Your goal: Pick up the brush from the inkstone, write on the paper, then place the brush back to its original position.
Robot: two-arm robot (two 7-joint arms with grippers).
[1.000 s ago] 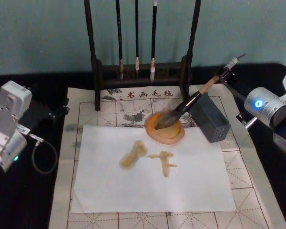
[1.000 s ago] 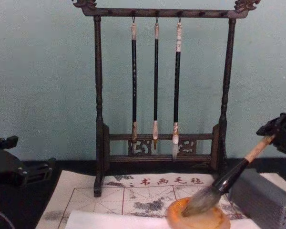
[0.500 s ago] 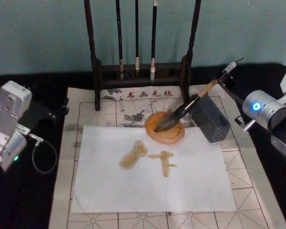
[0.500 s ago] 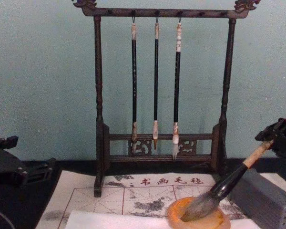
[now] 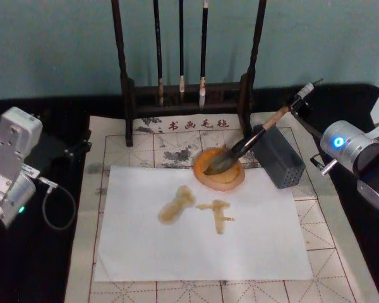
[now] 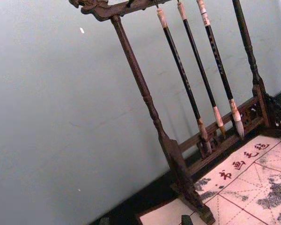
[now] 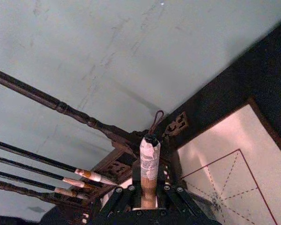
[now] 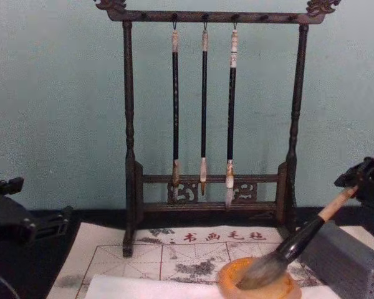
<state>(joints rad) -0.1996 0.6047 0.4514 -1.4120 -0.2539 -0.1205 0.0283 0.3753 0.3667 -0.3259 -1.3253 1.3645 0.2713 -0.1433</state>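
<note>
Head view shows my right gripper (image 5: 301,100) closed on the white end of the brush (image 5: 252,137), whose handle slants down-left from it, bristles resting in the inkstone (image 5: 218,170), on the paper's far edge; left gripper (image 5: 69,148) parked.

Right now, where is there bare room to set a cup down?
The near half of the paper, below the brown marks, is bare. Around the inkstone it is crowded: brush, grey block and rack.

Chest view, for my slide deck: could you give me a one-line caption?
Right gripper holds the brush, bristles resting in the orange inkstone before the brush rack.
</note>
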